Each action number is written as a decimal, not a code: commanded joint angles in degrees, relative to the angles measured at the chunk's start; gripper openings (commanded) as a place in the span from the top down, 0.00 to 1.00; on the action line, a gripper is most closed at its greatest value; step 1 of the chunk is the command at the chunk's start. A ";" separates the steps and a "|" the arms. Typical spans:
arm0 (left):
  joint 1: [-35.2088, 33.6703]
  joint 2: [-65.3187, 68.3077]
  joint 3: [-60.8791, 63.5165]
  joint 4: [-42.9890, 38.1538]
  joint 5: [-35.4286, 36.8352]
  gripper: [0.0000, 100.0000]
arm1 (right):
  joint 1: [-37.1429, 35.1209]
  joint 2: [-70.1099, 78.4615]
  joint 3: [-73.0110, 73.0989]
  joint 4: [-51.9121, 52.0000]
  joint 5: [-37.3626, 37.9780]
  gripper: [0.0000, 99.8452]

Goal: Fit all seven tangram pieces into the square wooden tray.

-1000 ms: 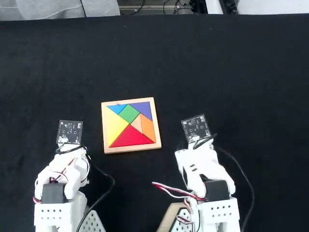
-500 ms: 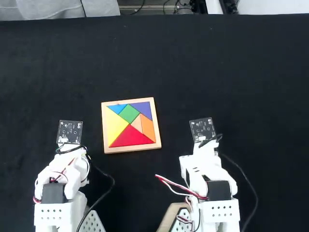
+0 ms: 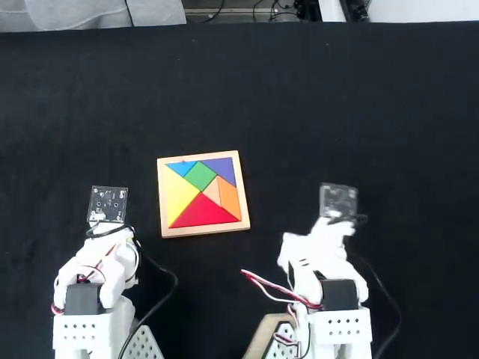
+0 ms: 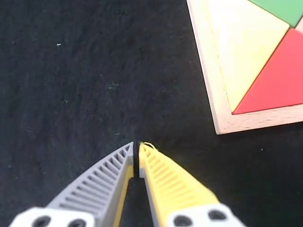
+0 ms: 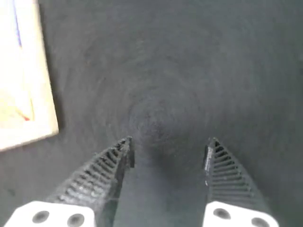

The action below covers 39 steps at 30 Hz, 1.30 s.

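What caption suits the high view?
Seven tangram pieces sit in the wooden tray, between left arm and right arm.

tray (image 3: 203, 230) at table (image 3: 337, 97) centre | seven pieces (image 3: 200, 196) inside tray, edge to edge | left gripper (image 4: 137, 146) at tray's 8 o'clock, near its corner | right gripper (image 5: 168, 144) at tray's 4 o'clock, farther off

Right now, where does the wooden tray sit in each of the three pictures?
High view: wooden tray in the middle of the black cloth.
Left wrist view: its corner, ahead of the shut jaws.
Right wrist view: its corner, beyond the open jaws.
Shared landmark: the pale rim.
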<state>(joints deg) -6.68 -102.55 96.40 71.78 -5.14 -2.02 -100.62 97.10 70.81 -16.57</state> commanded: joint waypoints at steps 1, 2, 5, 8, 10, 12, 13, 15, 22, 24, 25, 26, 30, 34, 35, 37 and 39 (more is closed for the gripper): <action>-0.22 -0.35 1.01 0.00 15.03 0.97 | 0.53 -1.36 -0.22 0.70 -18.90 0.76; -0.22 -0.35 1.01 0.00 21.36 0.97 | 0.62 -1.36 -0.22 0.70 -21.71 0.76; 0.31 -0.35 1.01 0.26 40.79 0.97 | 0.62 -1.45 -0.22 0.70 -26.90 0.76; 0.48 -0.35 1.01 0.00 53.54 0.97 | 0.35 -1.45 -0.22 0.26 -27.34 0.75; 0.40 -0.35 1.01 0.00 57.23 0.97 | -0.09 -1.54 -0.22 0.18 -25.67 0.75; 0.40 -0.35 1.01 -1.49 57.76 0.97 | -2.99 -1.54 -0.22 0.18 -22.15 0.75; 0.40 -0.35 1.01 -2.64 57.76 0.97 | -4.84 -1.54 -0.22 0.18 -20.66 0.75; 0.40 -0.35 1.01 -4.22 57.76 0.97 | -7.21 -1.54 -0.22 0.53 -18.81 0.75; -0.13 -0.44 -0.13 -9.41 57.76 0.97 | -7.03 -1.54 -0.22 -2.11 -18.29 0.75; 0.13 -0.44 -0.75 -10.64 57.67 0.97 | -4.13 -1.54 -0.22 -5.10 -18.29 0.75; 0.40 -0.44 -0.84 -10.55 57.05 0.97 | -2.99 -1.54 -0.22 -6.15 -18.20 0.75; 0.75 -0.35 -0.75 -10.37 55.12 0.97 | -2.11 -1.54 -0.22 -6.86 -17.76 0.75; 1.45 -0.44 -0.84 -4.22 43.43 0.97 | -1.58 -1.45 -0.22 -2.90 -3.08 0.75; 1.01 -0.35 -0.48 -2.99 37.54 0.97 | -1.32 -1.27 -0.22 0.53 15.82 0.75; 0.31 -0.35 -0.13 -1.85 36.13 0.97 | -1.41 -1.45 -0.22 0.70 19.08 0.75; -1.01 -0.35 -0.13 0.44 28.22 0.97 | -1.41 -1.45 -0.22 0.70 23.47 0.75; -2.51 -0.35 0.48 0.53 17.14 0.97 | -1.41 -1.45 -0.22 0.62 25.93 0.75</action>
<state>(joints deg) -6.68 -102.55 96.40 71.08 28.88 -4.13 -101.14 97.01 71.08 1.71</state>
